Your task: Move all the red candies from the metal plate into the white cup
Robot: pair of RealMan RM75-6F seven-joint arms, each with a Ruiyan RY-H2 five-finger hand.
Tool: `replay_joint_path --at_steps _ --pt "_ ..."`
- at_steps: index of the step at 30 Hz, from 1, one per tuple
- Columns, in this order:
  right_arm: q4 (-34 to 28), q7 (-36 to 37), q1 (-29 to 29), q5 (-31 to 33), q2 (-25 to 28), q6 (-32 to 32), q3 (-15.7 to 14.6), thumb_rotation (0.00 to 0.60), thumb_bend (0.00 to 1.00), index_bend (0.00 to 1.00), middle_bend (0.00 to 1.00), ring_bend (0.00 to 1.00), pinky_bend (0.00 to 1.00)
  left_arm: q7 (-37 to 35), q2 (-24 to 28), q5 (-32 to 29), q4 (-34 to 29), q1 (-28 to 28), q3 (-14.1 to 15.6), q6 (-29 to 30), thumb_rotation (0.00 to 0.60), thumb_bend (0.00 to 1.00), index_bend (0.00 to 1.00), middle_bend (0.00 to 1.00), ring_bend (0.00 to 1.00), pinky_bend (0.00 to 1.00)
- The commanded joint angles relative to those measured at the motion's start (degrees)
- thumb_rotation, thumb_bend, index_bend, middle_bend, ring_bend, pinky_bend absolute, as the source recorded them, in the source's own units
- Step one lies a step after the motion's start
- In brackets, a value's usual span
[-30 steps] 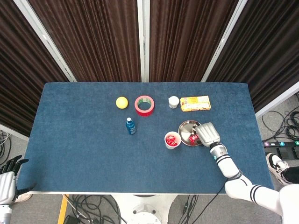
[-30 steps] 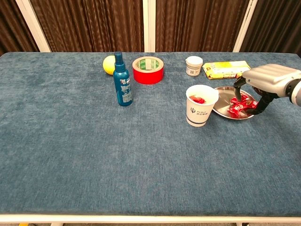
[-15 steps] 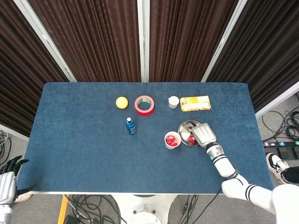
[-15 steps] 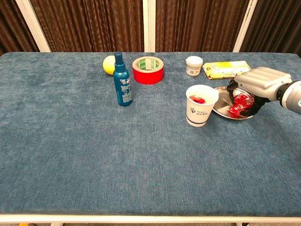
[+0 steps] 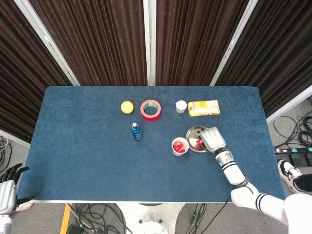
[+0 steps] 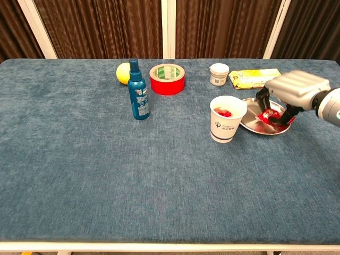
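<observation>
Dark brown curtains (image 5: 97,39) hang behind the blue-covered table (image 5: 87,161); cables (image 5: 97,214) strew the floor.

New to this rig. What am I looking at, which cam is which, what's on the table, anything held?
It is a two-armed robot with five-finger hands. One picture looks down from its head, the other forward from its chest. The right hand reaches into the metal plate, its fingers closing on red candies; they look gripped. The white cup beside the plate already holds some. The left hand hangs open off the table's edge. Also on the blue table: a blue bottle, yellow ball, red tape roll, small white jar, and yellow box.
</observation>
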Motion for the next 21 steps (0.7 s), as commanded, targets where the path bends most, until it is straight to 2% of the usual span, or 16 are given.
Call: replay_joint_path --at_steps 1,6,11,15,21 --pt "-5.35 1.8 -0.47 -1.4 3.31 2.99 1.73 0.6 0.33 0.57 0.46 0.79 1.0 0.0 0.09 0.11 -0.09 0.0 -0.03 0.1 0.6 0.05 0.3 0.22 0.14 0.19" --pt "-15.78 3.58 -1.27 -4.46 9.53 7.42 3.42 0.6 0.33 0.57 0.46 0.79 1.0 0.07 0.27 0.46 -0.37 -0.04 -0.1 0.41 0.6 0.05 0.3 0.22 0.14 0.19" --pt "-23.36 4.9 -1.31 -7.37 13.16 8.31 3.33 0.6 0.33 0.57 0.46 0.78 1.0 0.28 0.36 0.49 -0.59 0.0 -0.12 0.54 0.6 0.05 0.3 0.22 0.14 0.19" --pt "-24.92 2.76 -0.29 -7.22 12.55 6.62 2.91 0.6 0.33 0.57 0.43 0.78 1.0 0.29 0.41 0.49 -0.66 0.04 -0.13 0.6 0.6 0.05 0.3 0.22 0.14 0.19" --pt "-22.71 0.2 1.38 -5.35 9.17 3.17 2.15 0.6 0.33 0.55 0.37 0.78 1.0 0.01 0.26 0.22 -0.33 0.15 -0.09 0.43 0.6 0.05 0.3 0.22 0.14 0.19"
